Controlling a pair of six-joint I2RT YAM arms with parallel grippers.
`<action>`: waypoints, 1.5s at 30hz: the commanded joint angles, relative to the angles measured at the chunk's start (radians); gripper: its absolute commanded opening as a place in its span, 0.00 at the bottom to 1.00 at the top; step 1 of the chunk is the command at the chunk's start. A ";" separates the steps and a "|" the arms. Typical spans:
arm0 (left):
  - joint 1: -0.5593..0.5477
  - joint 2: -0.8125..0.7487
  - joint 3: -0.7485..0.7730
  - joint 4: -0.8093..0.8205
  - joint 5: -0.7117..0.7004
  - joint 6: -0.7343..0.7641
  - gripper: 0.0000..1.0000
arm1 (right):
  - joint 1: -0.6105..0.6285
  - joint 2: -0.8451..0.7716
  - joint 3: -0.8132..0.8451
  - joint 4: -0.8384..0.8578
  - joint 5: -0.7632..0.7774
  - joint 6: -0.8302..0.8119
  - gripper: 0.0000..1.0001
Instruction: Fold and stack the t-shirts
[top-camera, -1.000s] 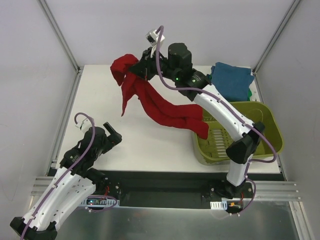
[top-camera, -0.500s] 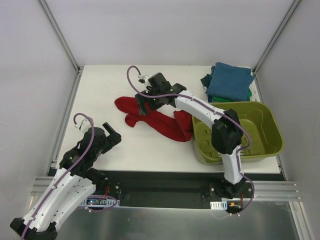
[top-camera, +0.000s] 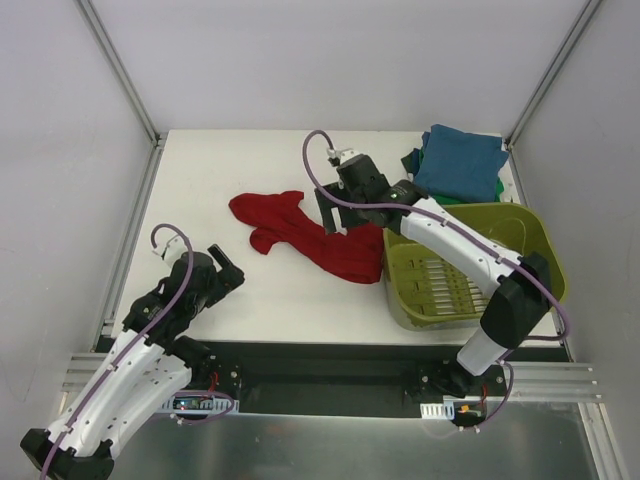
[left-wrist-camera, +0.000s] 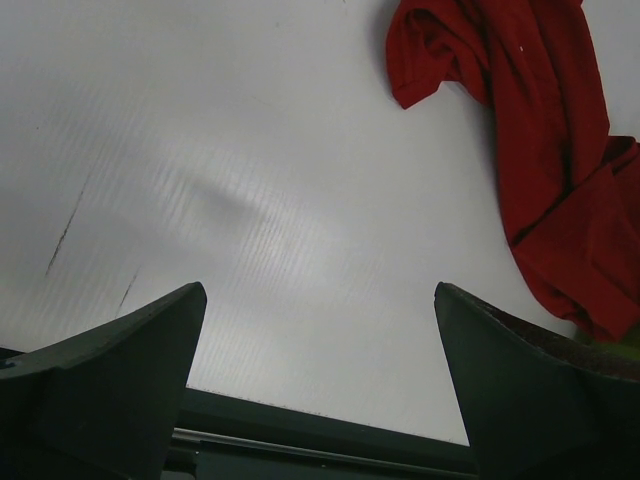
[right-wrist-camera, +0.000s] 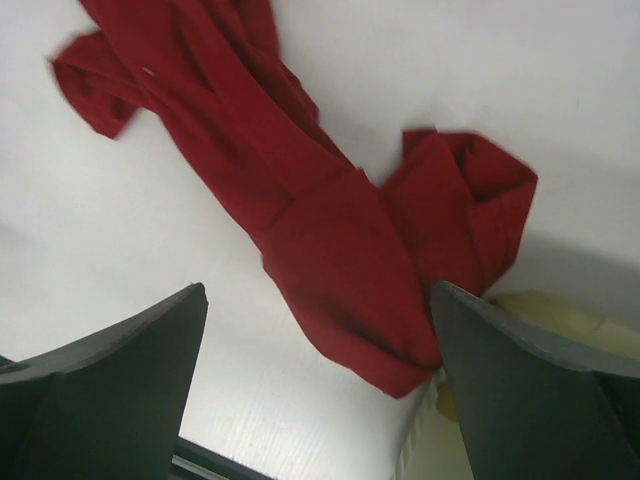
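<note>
Table (top-camera: 200, 200): red t-shirt (top-camera: 300, 235) beside olive basket (top-camera: 440, 315)

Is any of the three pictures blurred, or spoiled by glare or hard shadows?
Top external view: sharp and evenly lit, no glare on the dark red t-shirt. Left wrist view: a pale sheen on the white table; the left fingers are dark and unfocused. Right wrist view: the t-shirt looks slightly soft, the right fingers equally dark.

Top camera looks down from behind; both low wrist cameras share the red t-shirt (top-camera: 295, 233).
</note>
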 joint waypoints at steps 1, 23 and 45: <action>-0.002 0.011 0.018 -0.006 0.020 -0.007 0.99 | -0.023 -0.042 -0.116 -0.065 0.056 0.138 0.97; -0.002 0.062 0.013 0.020 0.040 -0.005 0.99 | -0.190 -0.294 -0.417 -0.148 0.255 0.238 0.97; 0.132 0.487 0.053 0.330 0.213 0.136 0.96 | -0.048 -0.104 -0.226 -0.060 0.091 0.050 0.93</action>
